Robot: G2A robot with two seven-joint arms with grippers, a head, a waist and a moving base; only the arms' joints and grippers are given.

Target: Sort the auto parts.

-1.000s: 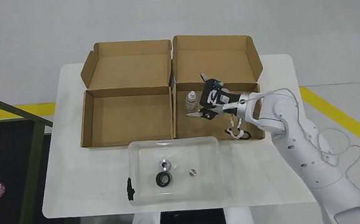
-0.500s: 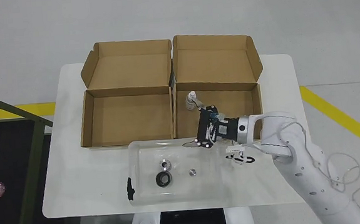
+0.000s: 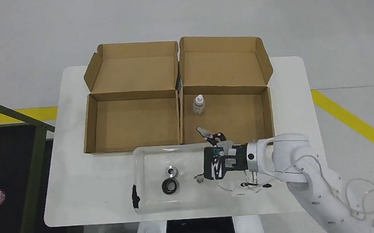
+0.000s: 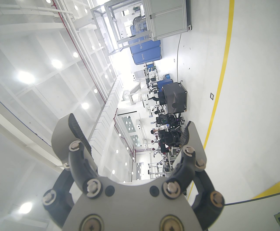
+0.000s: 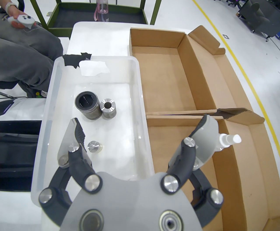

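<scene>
A clear plastic bin (image 3: pixel 179 147) at the table's near edge holds a black cylindrical bearing (image 5: pixel 88 105), a steel bushing (image 5: pixel 107 108) touching it, and a small metal disc (image 5: pixel 94 146). My right gripper (image 5: pixel 141 121) hangs open and empty over the bin's right half (image 3: pixel 201 154), one finger high above the disc. A white bottle (image 3: pixel 199 103) stands in the right cardboard box (image 3: pixel 239 113). The left cardboard box (image 3: pixel 132 123) has a bare floor. My left gripper (image 4: pixel 130 122) is open, holds nothing and points up into the room.
Both boxes stand side by side behind the bin with their lids folded back. A green cart frame (image 3: pixel 18 128) stands off the table's left side. A black scrap (image 5: pixel 75 59) and a white label (image 5: pixel 94 68) sit at the bin's left end.
My right gripper has drawn back from the right box to over the clear bin. The white bottle stays in the box.
</scene>
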